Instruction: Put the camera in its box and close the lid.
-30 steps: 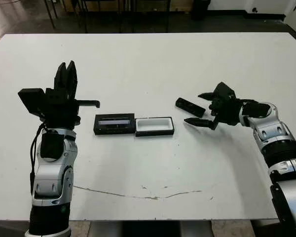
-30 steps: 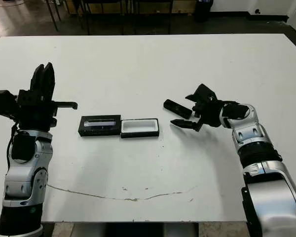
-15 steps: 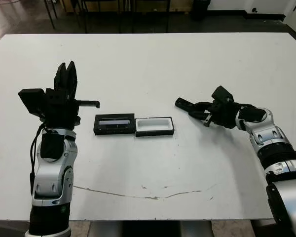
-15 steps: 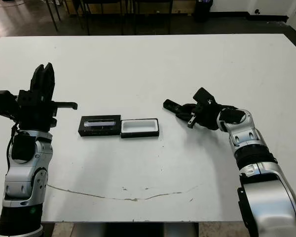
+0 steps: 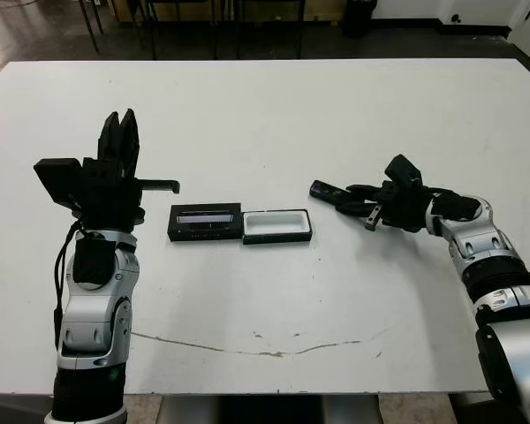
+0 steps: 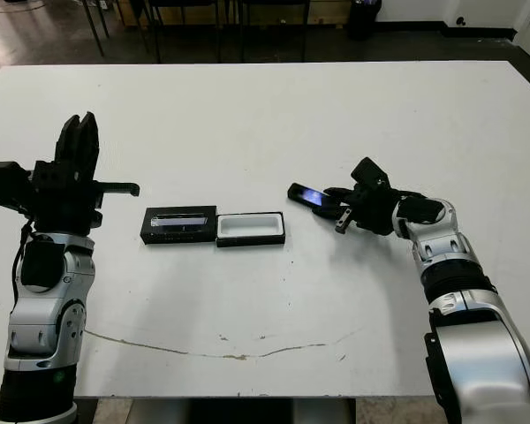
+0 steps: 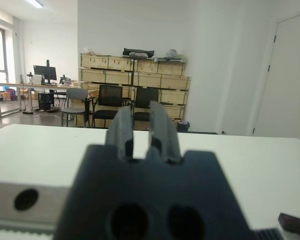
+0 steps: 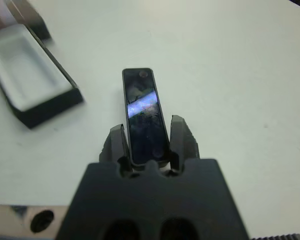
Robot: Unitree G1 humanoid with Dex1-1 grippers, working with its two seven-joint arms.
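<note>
Two fingers of the right gripper (image 8: 147, 142) grasp the camera (image 8: 144, 115) above the worktop (image 5: 274, 106), just right of the open box (image 5: 277, 225) and lid (image 5: 205, 222). Left gripper (image 5: 119, 141) is raised, fingers clenched. No readable markings are visible.

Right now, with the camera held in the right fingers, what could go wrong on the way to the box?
1. The right gripper pinches only one end of the camera, so it might pivot or slip.
2. The box is barely larger than the camera; a skewed drop could catch its rim.
3. The lid lies flat and open, and the left gripper is raised away.
</note>
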